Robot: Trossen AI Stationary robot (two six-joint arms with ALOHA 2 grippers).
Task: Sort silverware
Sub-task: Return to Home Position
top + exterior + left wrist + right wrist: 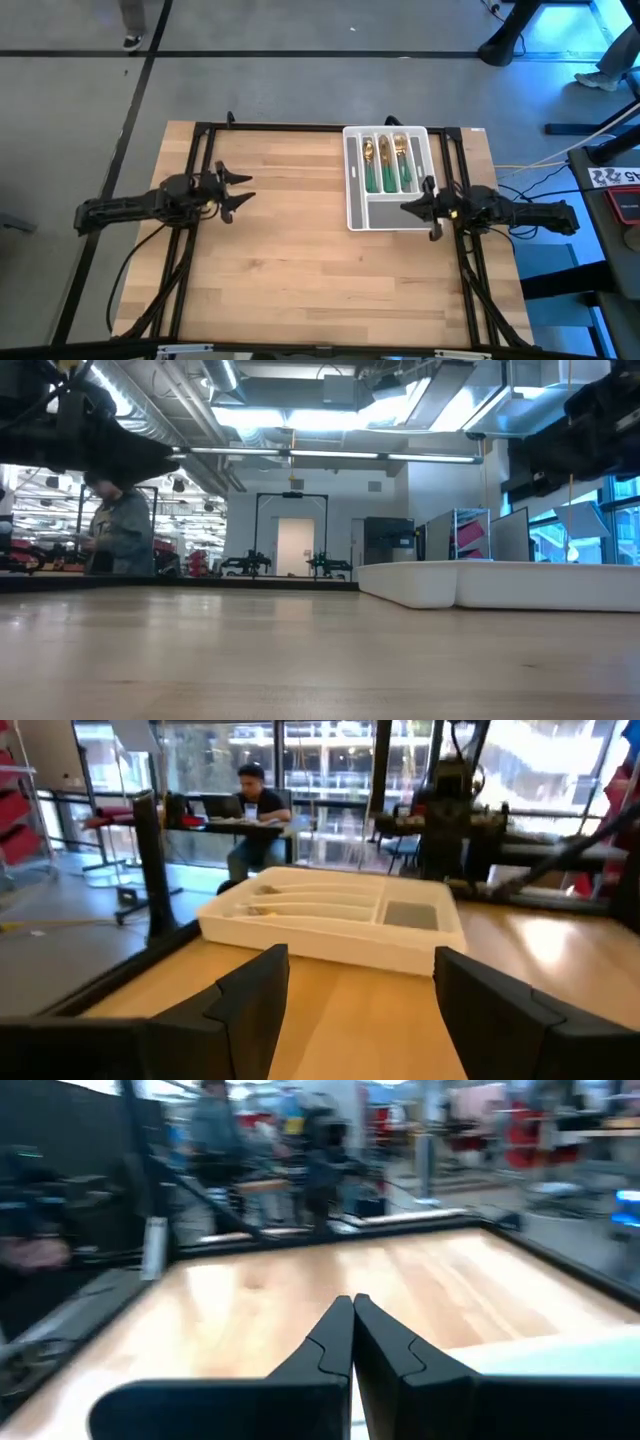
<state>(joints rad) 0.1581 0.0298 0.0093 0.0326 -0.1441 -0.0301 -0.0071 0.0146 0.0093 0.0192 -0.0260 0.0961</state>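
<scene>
Two arms inspected. Left gripper (243, 193) hangs at 9 o'clock of the pale wooden table (300, 270), fingers partly open and holding nothing. Grey-white slotted plastic tray (351, 185) sits at 2 o'clock of the table. Gold-headed, green-handled silverware (386, 168) lies in its three long slots, heads toward 12 o'clock, handles toward 6. None shows loose on the boards, though the count per slot cannot be read from overhead. Right gripper (408, 208) hangs at 3 o'clock, above the tray's wide cross compartment, fingers pressed together on nothing.

Assessment: the pieces are probably light, rigid and slick on the polished heads. Lying flat together, they would likely nest and slide. The best hold appears to be across the slim handle near mid-length, jaws square to it.
</scene>
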